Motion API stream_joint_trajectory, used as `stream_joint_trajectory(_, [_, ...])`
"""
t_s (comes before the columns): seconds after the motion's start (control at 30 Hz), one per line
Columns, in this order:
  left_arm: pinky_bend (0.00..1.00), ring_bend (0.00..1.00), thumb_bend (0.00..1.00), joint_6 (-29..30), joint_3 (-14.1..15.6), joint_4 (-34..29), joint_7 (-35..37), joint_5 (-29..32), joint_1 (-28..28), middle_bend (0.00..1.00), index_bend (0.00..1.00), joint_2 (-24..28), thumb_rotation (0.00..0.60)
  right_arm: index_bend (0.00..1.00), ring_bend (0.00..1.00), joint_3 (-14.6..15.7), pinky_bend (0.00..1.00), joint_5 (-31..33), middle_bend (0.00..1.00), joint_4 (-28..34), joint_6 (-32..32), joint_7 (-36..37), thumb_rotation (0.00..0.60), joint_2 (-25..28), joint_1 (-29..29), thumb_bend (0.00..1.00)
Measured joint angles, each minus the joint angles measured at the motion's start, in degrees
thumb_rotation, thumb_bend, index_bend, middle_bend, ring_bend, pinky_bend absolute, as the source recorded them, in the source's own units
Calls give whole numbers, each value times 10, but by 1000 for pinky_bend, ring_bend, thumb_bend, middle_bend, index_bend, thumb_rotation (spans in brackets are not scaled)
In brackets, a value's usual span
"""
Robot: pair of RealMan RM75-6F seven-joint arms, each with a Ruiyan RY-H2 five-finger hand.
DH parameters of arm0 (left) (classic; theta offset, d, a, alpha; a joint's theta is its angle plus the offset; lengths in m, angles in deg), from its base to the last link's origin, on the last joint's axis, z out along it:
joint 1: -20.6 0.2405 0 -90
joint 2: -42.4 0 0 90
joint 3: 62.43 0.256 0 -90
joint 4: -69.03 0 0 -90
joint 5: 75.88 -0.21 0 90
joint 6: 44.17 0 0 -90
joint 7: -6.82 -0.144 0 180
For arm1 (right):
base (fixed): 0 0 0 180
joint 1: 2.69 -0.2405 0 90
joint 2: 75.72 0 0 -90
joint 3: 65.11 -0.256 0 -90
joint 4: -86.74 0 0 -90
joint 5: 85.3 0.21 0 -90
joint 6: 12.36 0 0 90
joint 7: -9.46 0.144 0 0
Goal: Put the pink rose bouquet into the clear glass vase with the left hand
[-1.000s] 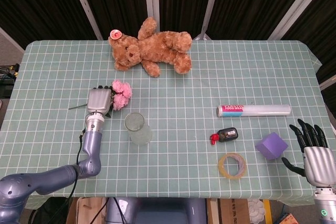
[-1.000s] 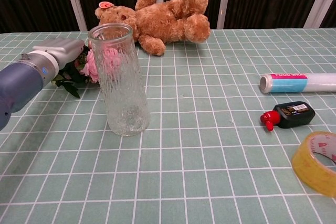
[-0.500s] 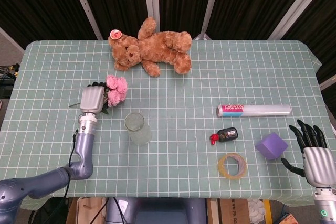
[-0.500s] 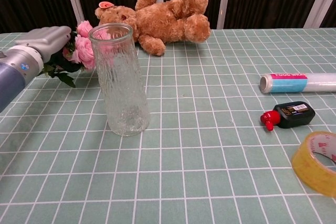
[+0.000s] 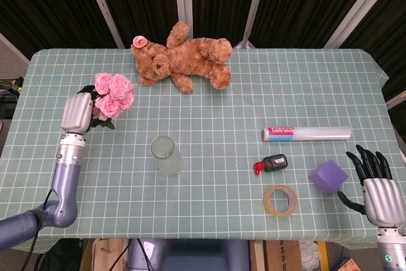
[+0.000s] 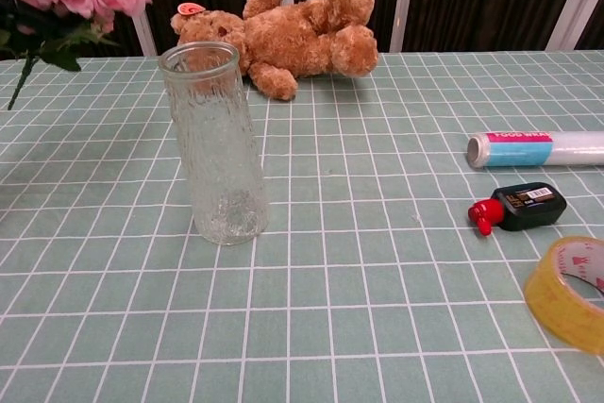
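— Rising since a second ago: left hand (image 5: 76, 112), holding the pink rose bouquet (image 5: 112, 93) well above the table (image 5: 254, 87) now, to the far left of the clear glass vase (image 5: 167, 155).
— Gripping the stems tightly?
— Closing around the stems and leaves, yes. Blooms pointing up, stems hanging down in the chest view.
— And the right hand (image 5: 374, 185)?
— Resting near the right edge, fingers spread, holding nothing.
— Advice for this step?
— Probably carrying the bouquet rightward over the vase mouth, keeping stems vertical, then lowering slowly; avoiding knocking the rim, since tipping seems possible.
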Motion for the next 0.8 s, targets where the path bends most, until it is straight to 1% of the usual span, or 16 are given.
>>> stream_joint_trajectory(0.13, [437,312,542,12,-24,-106,68,-25,19,405,414,55,600,141,86,0,0,-1,79,0,-1,-1,600,-1,-1,204])
stream_joint_trajectory(0.27, [437,312,542,19,-58,-218,147,-41,34,406,415,99,600,141,86,-1,0,0,79,-1,2,1,600,-1,0,205])
stream_joint_trajectory(0.37, [437,312,541,20,-81,-273,176,-49,39,410,418,127,600,141,86,-1,0,0,79,-2,3,4,600,0,1,205])
stream_joint_trajectory(0.47, [437,312,538,20,-95,-301,188,-52,37,410,418,133,600,141,86,-2,0,0,79,-2,5,6,600,1,1,204])
stream_joint_trajectory(0.6, [437,312,533,13,-105,-328,209,-42,31,413,418,129,600,142,86,-2,0,1,79,-3,5,9,600,2,2,205])
stream_joint_trajectory(0.8, [437,312,527,4,-116,-348,216,-31,13,414,418,116,600,141,86,-4,0,3,79,-4,7,14,600,3,3,205])
